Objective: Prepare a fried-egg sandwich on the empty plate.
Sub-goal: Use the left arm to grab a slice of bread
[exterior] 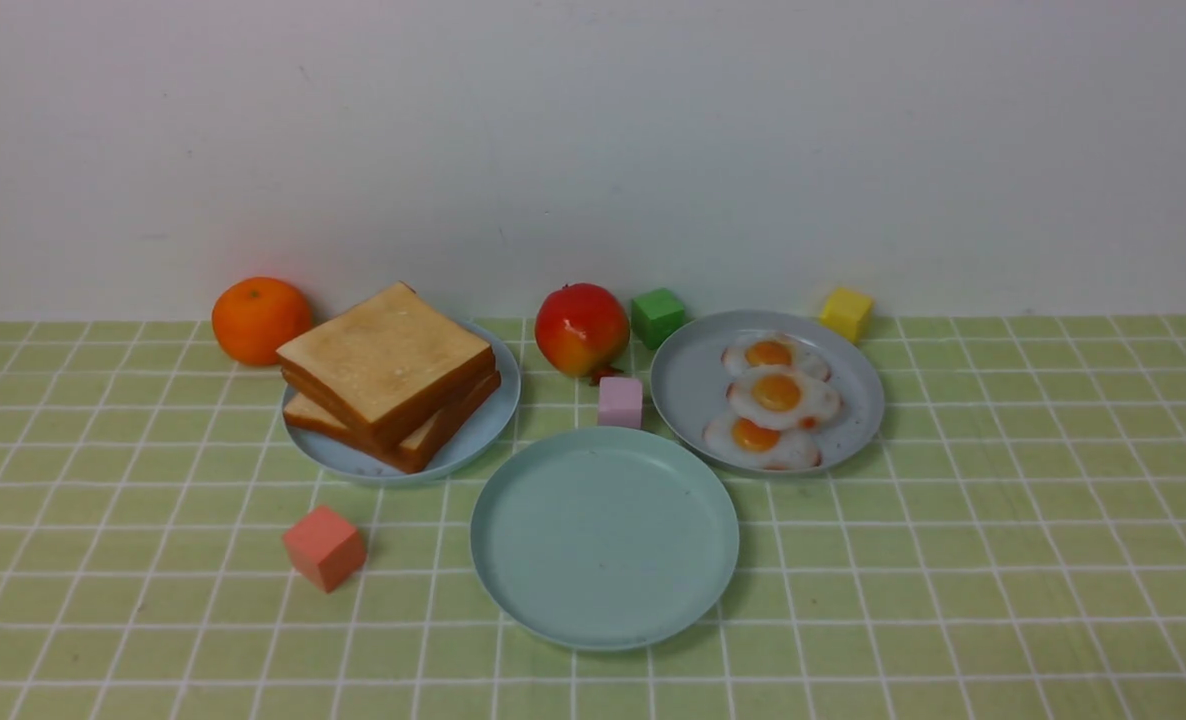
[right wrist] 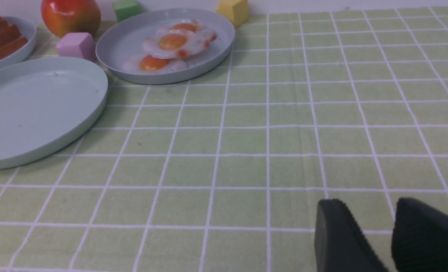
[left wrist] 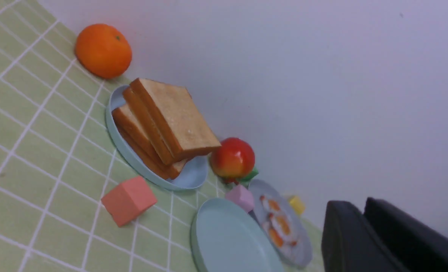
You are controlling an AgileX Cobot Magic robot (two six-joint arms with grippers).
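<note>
Now on the desk [exterior: 1003,520]: a pale green cloth with a white grid is spread, and three plates, two fruits and four small cubes are laid out toward the far wall.
Task plate: the empty plate [exterior: 604,538] is seen at the middle of the desk, nearest the robot of the three plates, with nothing on it.
Bread: the toast stack [exterior: 388,375], square golden slices with darker crusts, is piled slightly askew on the pale blue plate [exterior: 488,420], behind and to the left of the empty plate.
Eggs: three fried eggs [exterior: 776,392] are laid in an overlapping row on the greyer plate [exterior: 688,390], behind and to the right (bread and egg are thus kept on separate plates).
Fruit: the orange [exterior: 260,320] is set by the wall, left of the toast; the red and yellow fruit [exterior: 582,329] is placed between the two rear plates.
Cubes: the green cube [exterior: 657,317] is found just beside that fruit, the yellow cube [exterior: 846,314] just beyond the egg plate, the lilac cube [exterior: 620,402] just past the empty plate's far rim, and the salmon cube [exterior: 324,548] alone to the left of the empty plate.
Left arm: the left end effector [left wrist: 362,211] is shown with its dark fingers drawn narrow, nothing held.
Right arm: the right end effector [right wrist: 375,217] is part open and unladen, above bare cloth, well apart from the plates.
</note>
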